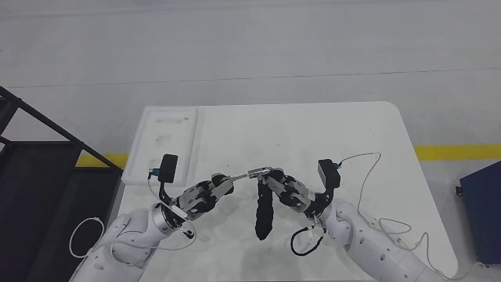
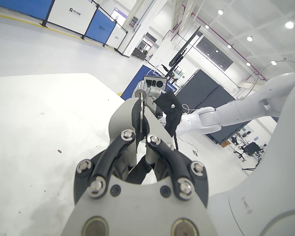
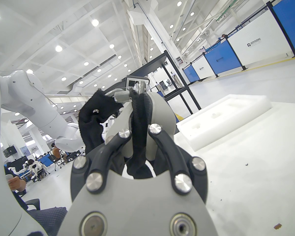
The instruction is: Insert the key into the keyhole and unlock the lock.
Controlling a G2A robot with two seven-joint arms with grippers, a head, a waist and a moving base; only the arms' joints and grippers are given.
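Both arms meet above the middle of the white table [image 1: 352,141]. My left gripper [image 2: 140,121] is shut on the flat metal key [image 2: 141,110], whose tip sits at the keyhole of the silver lock cylinder [image 2: 140,93]. The right gripper [image 3: 137,104] is shut on the lock's black fabric-covered body, with the silver cylinder [image 3: 121,96] sticking out past its fingertips. A black fabric strap [image 1: 264,211] hangs from the lock toward the table. In the top view, key and lock [image 1: 258,172] form one silver line between the left gripper [image 1: 223,182] and the right gripper [image 1: 275,182].
A white foam tray [image 1: 164,145] with shallow recesses lies at the table's far left. A black metal rack [image 1: 39,172] stands off the table's left side. Loose cables [image 1: 368,160] trail from the right arm. Small specks of debris dot the tabletop [image 2: 59,151].
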